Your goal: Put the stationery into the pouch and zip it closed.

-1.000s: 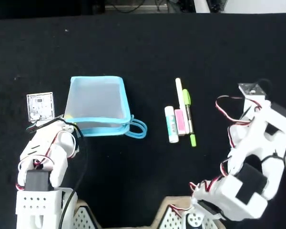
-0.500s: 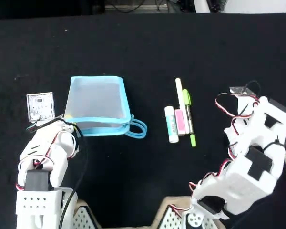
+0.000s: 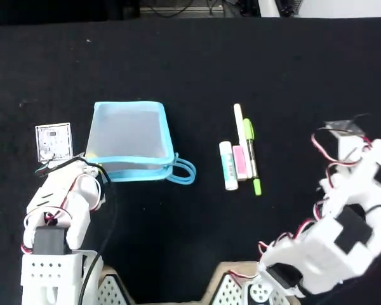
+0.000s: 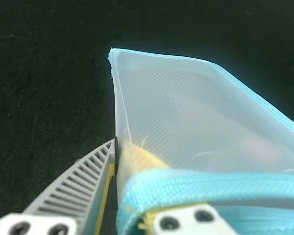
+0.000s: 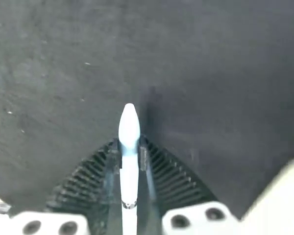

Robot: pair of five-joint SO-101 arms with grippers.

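The translucent pouch (image 3: pixel 130 140) with blue trim lies at the left, its open rim toward my arms. My left gripper (image 3: pixel 92 166) is shut on the rim's near left corner; in the left wrist view the pouch (image 4: pixel 186 122) sits in the left gripper (image 4: pixel 118 147). A white pen (image 3: pixel 240 133), a green highlighter (image 3: pixel 251 152), a glue stick (image 3: pixel 228 165) and a pink eraser (image 3: pixel 239 162) lie side by side at the centre. My right gripper (image 3: pixel 343 130) hangs to their right, over bare cloth. The right gripper (image 5: pixel 129 142) is shut on a white pointed pen-like thing (image 5: pixel 129 127).
The small white square left of the pouch is my left wrist's camera board. The pouch's blue loop strap (image 3: pixel 185 171) sticks out toward the stationery. Black cloth covers the table, with open room at the back and between pouch and stationery.
The right arm swung first a little toward the stationery, then back out to the right and nearer the front. The left arm and the pouch have kept still.
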